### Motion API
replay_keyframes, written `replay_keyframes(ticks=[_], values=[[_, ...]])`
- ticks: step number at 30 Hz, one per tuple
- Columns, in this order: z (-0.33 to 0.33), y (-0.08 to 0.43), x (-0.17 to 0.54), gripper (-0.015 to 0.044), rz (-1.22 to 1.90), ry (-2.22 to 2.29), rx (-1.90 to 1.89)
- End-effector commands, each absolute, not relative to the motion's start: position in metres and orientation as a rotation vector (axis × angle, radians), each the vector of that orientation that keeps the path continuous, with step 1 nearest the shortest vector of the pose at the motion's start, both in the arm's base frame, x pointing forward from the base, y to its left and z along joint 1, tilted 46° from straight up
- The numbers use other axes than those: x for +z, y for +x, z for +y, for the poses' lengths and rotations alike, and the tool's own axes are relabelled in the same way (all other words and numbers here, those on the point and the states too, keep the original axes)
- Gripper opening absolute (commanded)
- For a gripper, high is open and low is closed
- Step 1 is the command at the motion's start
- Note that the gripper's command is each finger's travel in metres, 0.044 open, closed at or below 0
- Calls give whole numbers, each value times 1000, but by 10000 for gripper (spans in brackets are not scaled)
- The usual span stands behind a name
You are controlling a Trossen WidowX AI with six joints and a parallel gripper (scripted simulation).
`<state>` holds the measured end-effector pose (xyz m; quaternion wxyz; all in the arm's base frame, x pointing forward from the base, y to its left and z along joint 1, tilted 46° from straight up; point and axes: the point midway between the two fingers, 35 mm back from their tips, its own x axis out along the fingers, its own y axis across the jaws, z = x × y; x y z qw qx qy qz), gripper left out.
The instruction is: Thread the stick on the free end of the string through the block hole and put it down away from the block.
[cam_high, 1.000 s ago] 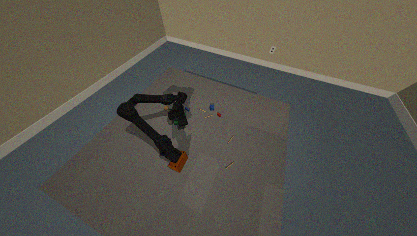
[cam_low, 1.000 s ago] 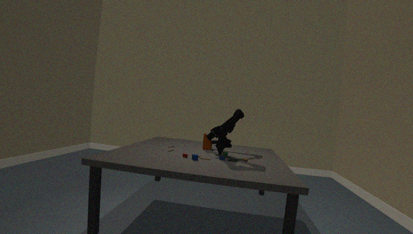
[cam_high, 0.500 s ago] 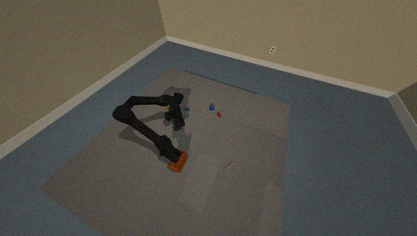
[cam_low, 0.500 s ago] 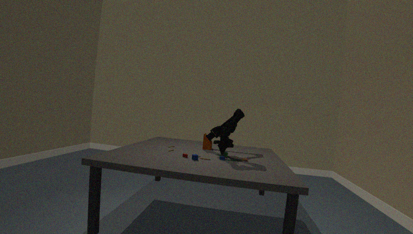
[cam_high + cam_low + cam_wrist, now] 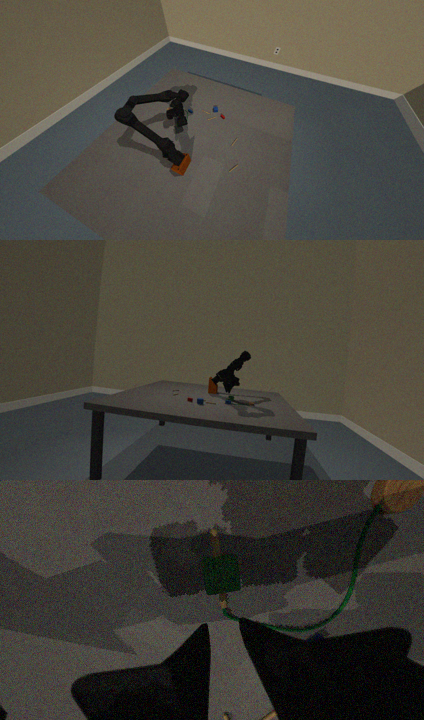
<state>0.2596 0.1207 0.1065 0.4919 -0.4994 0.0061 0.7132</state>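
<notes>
The green block (image 5: pixel 222 574) (image 5: pixel 231 397) with the hole sits on the table. The wooden stick (image 5: pixel 215 541) lies through it, with its far end out beyond the block and a short tail out on my side. The green string (image 5: pixel 351 582) runs from that tail in a curve to the round wooden button (image 5: pixel 397 494) (image 5: pixel 252 403) (image 5: pixel 168 109). My gripper (image 5: pixel 223 626) (image 5: pixel 228 392) is partly open and empty, above the table on the tail side of the block. The right fingertip overlaps the string in the wrist view; whether they touch cannot be told. In the top view the arm hides the block.
A blue piece (image 5: pixel 190 110) (image 5: pixel 227 402) lies near the string. A blue block (image 5: pixel 215 109) (image 5: pixel 200 401), a red piece (image 5: pixel 222 116) (image 5: pixel 190 400) and several loose sticks, two (image 5: pixel 211 118) near them and two (image 5: pixel 233 168) farther off, lie on the table. The arm's orange base (image 5: pixel 182 165) stands clear of them.
</notes>
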Motion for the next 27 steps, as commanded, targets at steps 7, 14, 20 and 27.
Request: replay_keyframes(ticks=[7, 14, 20, 27], values=[[100, 262, 133, 121, 14, -1216, 1699], [106, 255, 139, 121, 477, -769, 1545], [112, 247, 144, 121, 860, -332, 1323], [118, 239, 150, 121, 1234, 181, 980]])
